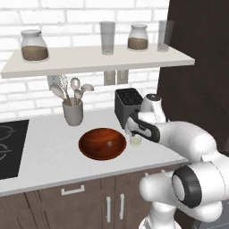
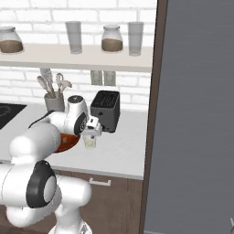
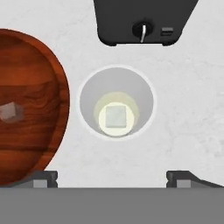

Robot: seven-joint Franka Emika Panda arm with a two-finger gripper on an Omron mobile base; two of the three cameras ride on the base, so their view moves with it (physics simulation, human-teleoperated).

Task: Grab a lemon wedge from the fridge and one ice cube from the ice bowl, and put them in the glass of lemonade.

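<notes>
Gripper (image 3: 112,177): held directly above the glass (image 3: 116,102), jaws spread wide, nothing grasped. Glass: set upright on the counter (image 1: 49,147), between bowl (image 1: 102,143) and toaster (image 1: 127,105), just beside both; pale yellow liquid is seen inside, with one ice cube (image 3: 116,117) lying in it. Bowl: reddish-brown wood, one further whitish cube (image 3: 12,112) is seen on its floor. Fridge (image 2: 196,119): grey, doors closed, placed right of the counter. Lemon wedge: cannot be made out.
</notes>
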